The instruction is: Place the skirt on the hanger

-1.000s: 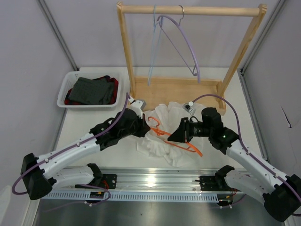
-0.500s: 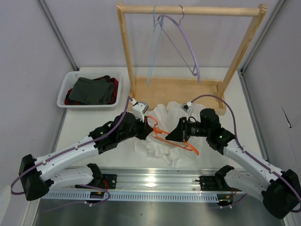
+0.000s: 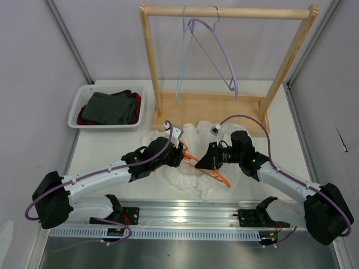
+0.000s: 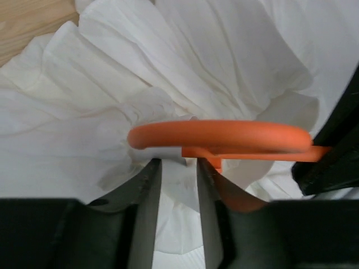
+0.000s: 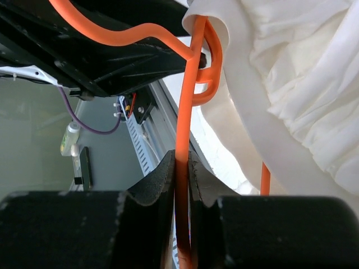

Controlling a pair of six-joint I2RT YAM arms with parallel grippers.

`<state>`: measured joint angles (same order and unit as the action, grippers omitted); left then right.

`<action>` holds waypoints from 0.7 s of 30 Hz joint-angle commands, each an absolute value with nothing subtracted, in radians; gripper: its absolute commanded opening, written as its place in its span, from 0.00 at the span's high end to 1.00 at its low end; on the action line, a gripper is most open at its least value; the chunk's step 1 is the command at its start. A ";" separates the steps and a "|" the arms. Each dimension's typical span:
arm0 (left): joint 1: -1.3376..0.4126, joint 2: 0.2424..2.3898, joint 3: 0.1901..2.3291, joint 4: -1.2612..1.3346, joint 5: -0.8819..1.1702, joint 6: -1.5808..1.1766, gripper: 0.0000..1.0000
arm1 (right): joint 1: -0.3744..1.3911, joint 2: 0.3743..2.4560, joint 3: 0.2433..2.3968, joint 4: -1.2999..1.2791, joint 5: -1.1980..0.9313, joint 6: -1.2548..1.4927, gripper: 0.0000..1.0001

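Threading the white, crinkly ruffled fabric skirt (image 3: 179,178) onto the bright orange plastic hanger (image 3: 216,175) is the step in hand, I judge. The skirt lies heaped mid-table, just near of the wooden rack (image 3: 207,106). My right gripper (image 5: 180,162) is clamped on the hanger's bar. My left gripper (image 4: 175,162) has fabric between its narrow-set fingers under a hanger shoulder, though I cannot tell whether it pinches. Next, the waistband needs drawing over that shoulder.

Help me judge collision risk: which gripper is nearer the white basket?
Left. The left gripper is over the skirt, to the right of the basket and closer to the bases. The right gripper, its fingers shut on the hanger, is farther right.
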<state>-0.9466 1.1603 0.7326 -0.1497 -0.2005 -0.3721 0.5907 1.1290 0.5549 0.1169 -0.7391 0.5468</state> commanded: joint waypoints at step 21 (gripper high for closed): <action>-0.959 1.051 0.873 -0.271 -0.078 -0.054 0.38 | 0.566 1.226 0.640 0.077 -0.735 0.496 1.00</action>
